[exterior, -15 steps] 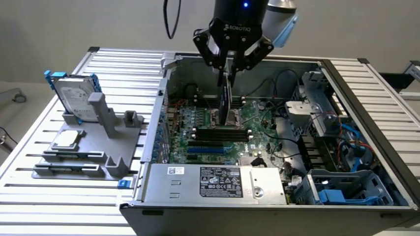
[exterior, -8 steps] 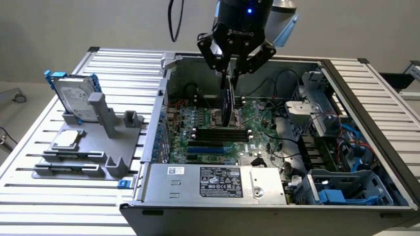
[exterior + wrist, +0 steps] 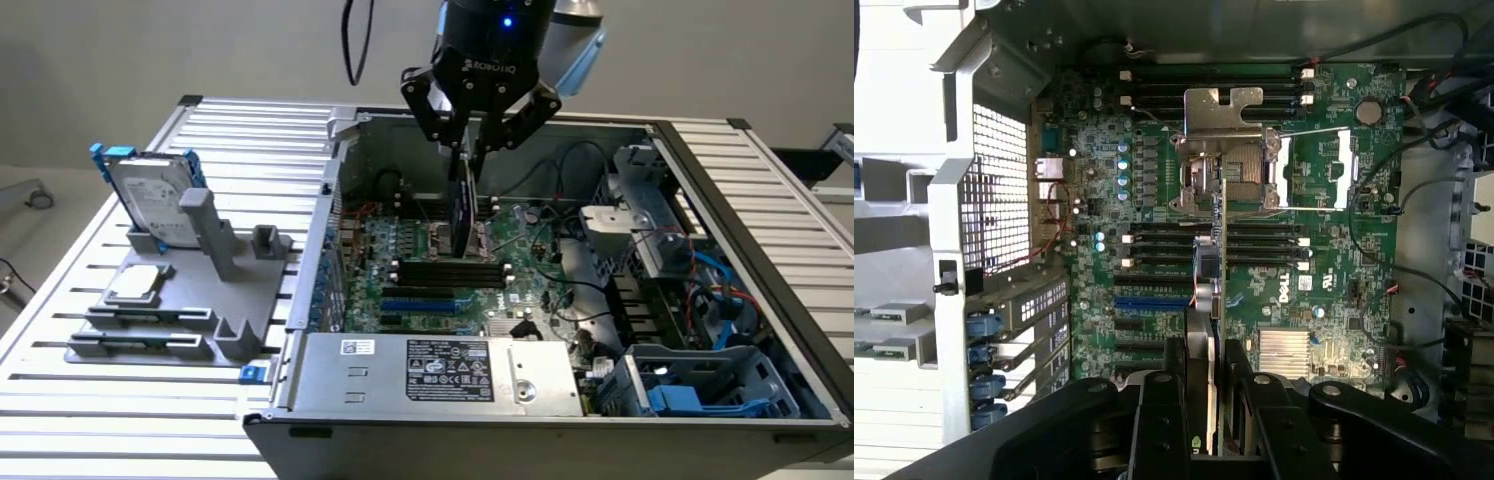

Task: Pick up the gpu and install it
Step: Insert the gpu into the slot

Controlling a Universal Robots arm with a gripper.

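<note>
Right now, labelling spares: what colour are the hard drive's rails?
The rails on the hard drive are blue, clearest in the exterior view.

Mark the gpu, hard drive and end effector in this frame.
gpu (image 3: 465, 210): exterior view, middle of the card's dark edge.
hard drive (image 3: 150, 190): exterior view, middle of its silver face.
end effector (image 3: 470, 148): exterior view, midway between its fingertips, clamping the gpu.

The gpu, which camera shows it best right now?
The exterior view. There the gpu hangs upright from the gripper over the motherboard in the open case, so its full height shows. The wrist view looks straight down along its thin edge, clamped between the two fingers, with little of either face visible.
</note>
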